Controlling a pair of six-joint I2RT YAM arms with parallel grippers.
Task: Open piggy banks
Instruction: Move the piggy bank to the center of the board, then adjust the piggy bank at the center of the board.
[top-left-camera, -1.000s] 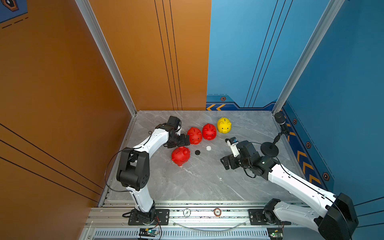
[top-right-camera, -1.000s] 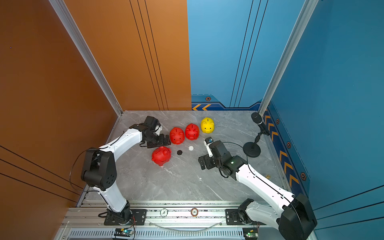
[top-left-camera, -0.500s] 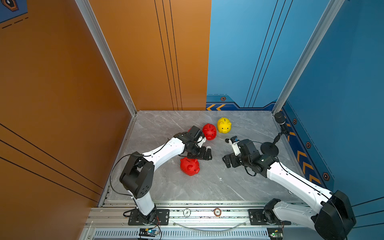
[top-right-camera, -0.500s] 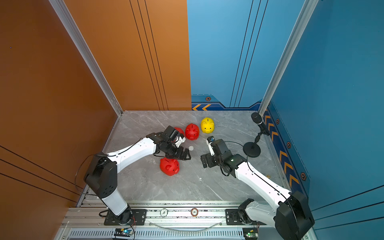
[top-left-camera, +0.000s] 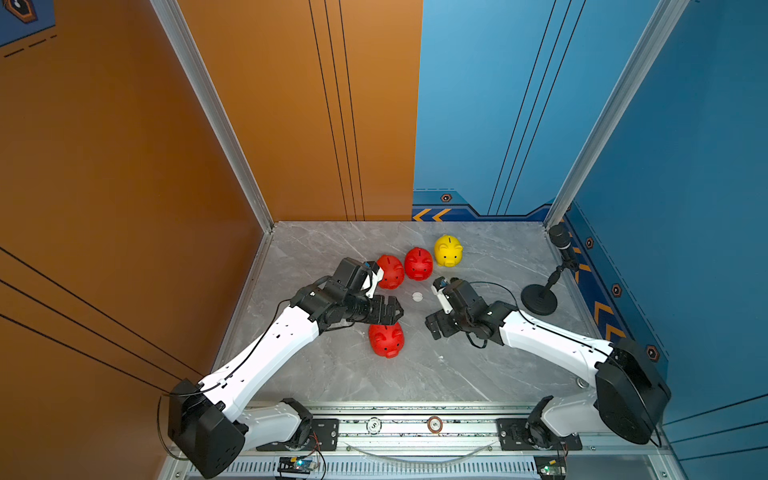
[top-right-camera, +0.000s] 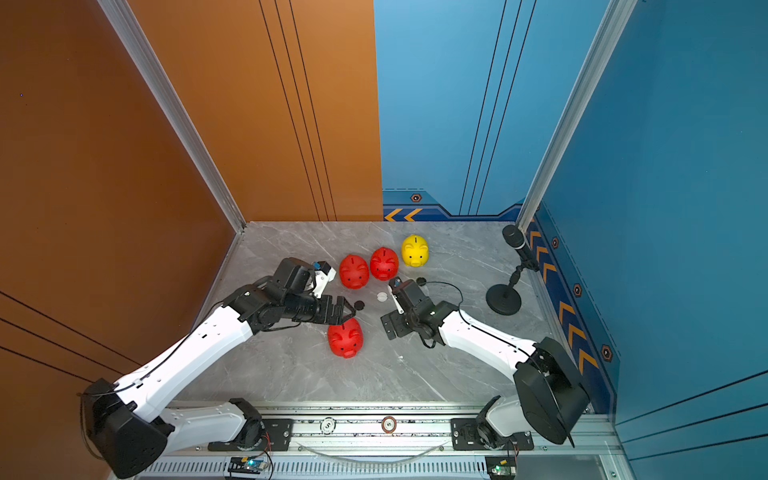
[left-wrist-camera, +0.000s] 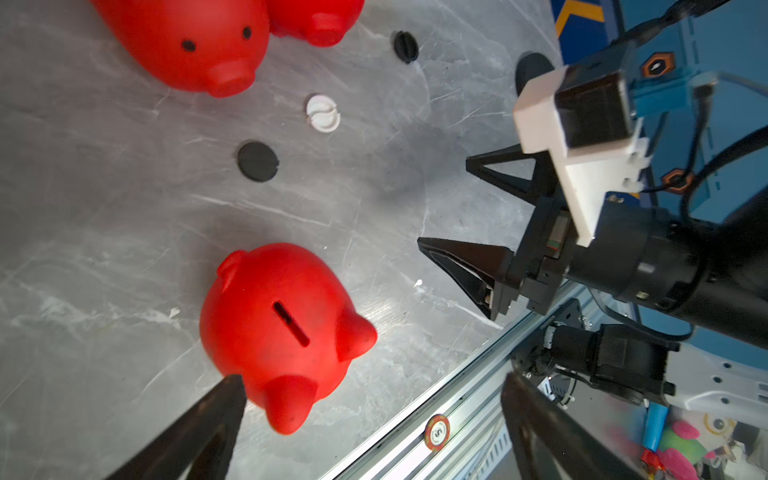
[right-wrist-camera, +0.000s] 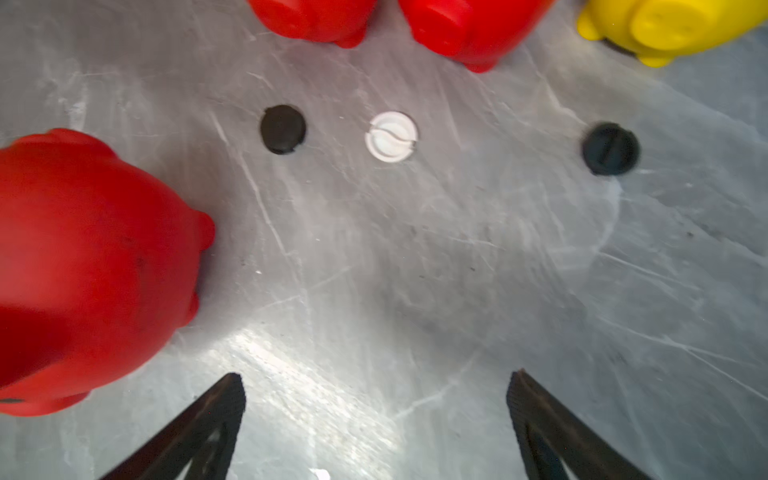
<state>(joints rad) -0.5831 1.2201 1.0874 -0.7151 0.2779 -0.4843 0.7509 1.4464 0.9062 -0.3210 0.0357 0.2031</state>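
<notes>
Four piggy banks stand on the grey marble table in both top views. Near the back, two red ones (top-left-camera: 390, 272) (top-left-camera: 419, 264) and a yellow one (top-left-camera: 448, 251) form a row. A third red piggy bank (top-left-camera: 386, 338) stands upright nearer the front, slot up (left-wrist-camera: 278, 328). My left gripper (top-left-camera: 392, 311) hovers open at its far side; in the left wrist view one fingertip (left-wrist-camera: 232, 386) is close beside it and nothing is gripped. My right gripper (top-left-camera: 434, 328) is open and empty just right of that bank (right-wrist-camera: 83, 266), low over bare table.
A white plug (top-left-camera: 417, 296) and two black plugs (top-right-camera: 359, 304) (top-right-camera: 421, 281) lie loose between the row and the front bank. A black microphone stand (top-left-camera: 540, 297) is at the right edge. The metal rail (top-left-camera: 478, 424) runs along the front.
My left arm swung from the back left, beside the row, to the middle over the front red piggy bank, which slid a little toward the front right. My right gripper barely moved.
</notes>
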